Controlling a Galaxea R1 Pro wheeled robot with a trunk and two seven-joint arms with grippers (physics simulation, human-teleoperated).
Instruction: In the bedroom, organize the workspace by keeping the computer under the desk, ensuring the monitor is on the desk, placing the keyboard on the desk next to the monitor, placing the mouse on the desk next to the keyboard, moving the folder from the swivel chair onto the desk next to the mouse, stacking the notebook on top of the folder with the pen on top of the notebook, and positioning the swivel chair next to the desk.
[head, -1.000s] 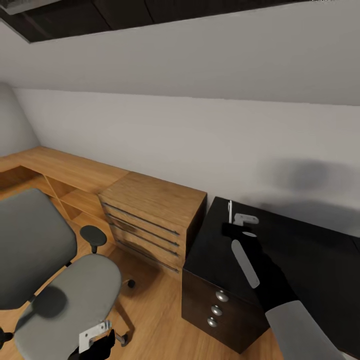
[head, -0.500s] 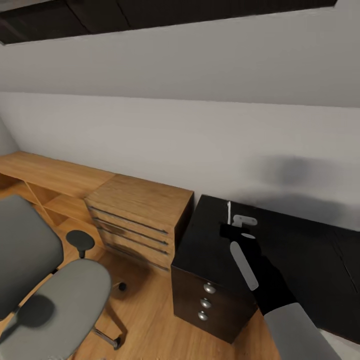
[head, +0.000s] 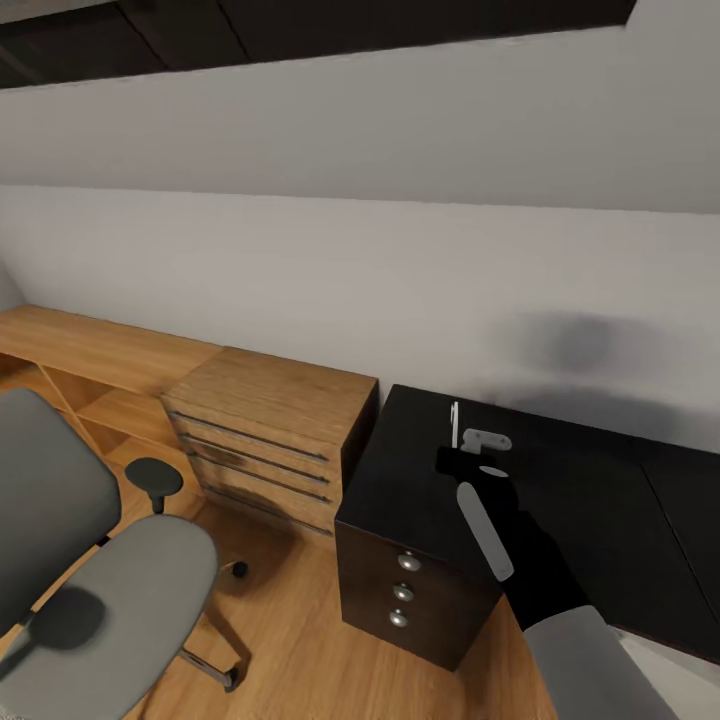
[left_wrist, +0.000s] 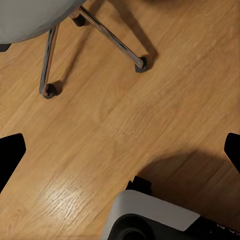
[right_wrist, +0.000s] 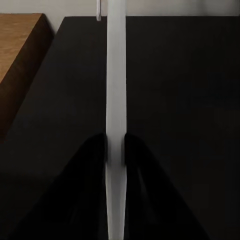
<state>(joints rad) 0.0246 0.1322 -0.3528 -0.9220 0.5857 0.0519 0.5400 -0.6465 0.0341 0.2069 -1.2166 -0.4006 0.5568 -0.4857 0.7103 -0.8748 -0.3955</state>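
Pen (right_wrist: 116, 125) clamped in right gripper (right_wrist: 116, 150) above desk (head: 600, 510).

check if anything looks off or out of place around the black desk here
One thing: the right gripper is shut on a thin white pen held over the black desk. The desk's bare top, the wooden drawer unit and the swivel chair show nothing spilled or damaged.

- Desk (head: 600, 500): matt black finish, smooth.
- Drawer knobs (head: 403, 591): polished metal.
- Dresser (head: 270, 415): grained wood.
- Swivel chair (head: 110, 590): grey cloth, metal legs.
- Floor (left_wrist: 120, 120): satin wood.
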